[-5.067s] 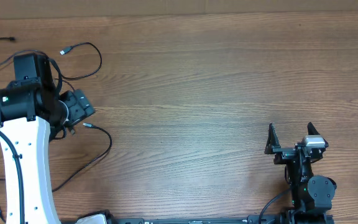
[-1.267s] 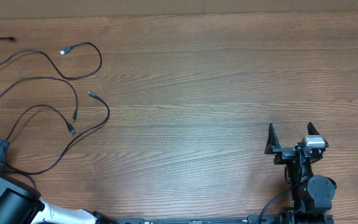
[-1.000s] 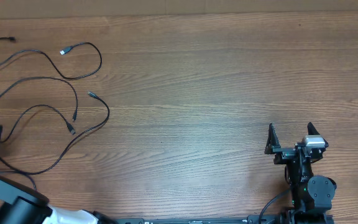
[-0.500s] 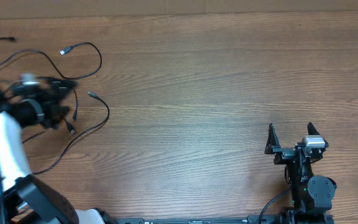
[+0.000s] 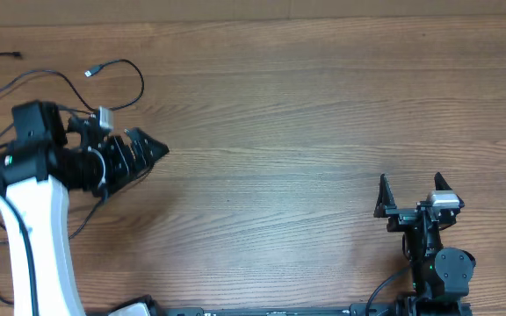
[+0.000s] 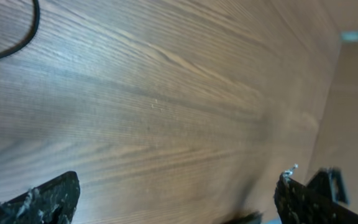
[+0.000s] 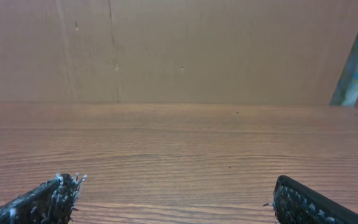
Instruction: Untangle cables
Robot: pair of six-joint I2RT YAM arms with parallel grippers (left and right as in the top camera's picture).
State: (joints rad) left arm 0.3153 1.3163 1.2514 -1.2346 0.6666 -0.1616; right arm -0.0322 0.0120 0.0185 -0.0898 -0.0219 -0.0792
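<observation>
Overhead: thin black cables loop at the table's far left; left gripper hangs beside them, jaws wide, empty; right gripper rests well apart, also wide. Left wrist: one cord curves top-left; best pinch a single free end. Right wrist: bare table.

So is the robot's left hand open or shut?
Open. In the wrist view, the left gripper has its fingers far apart, with only bare table between them and nothing held.

No text, label, brand, number or sign can be read in any of the views; every visible surface is unmarked.
</observation>
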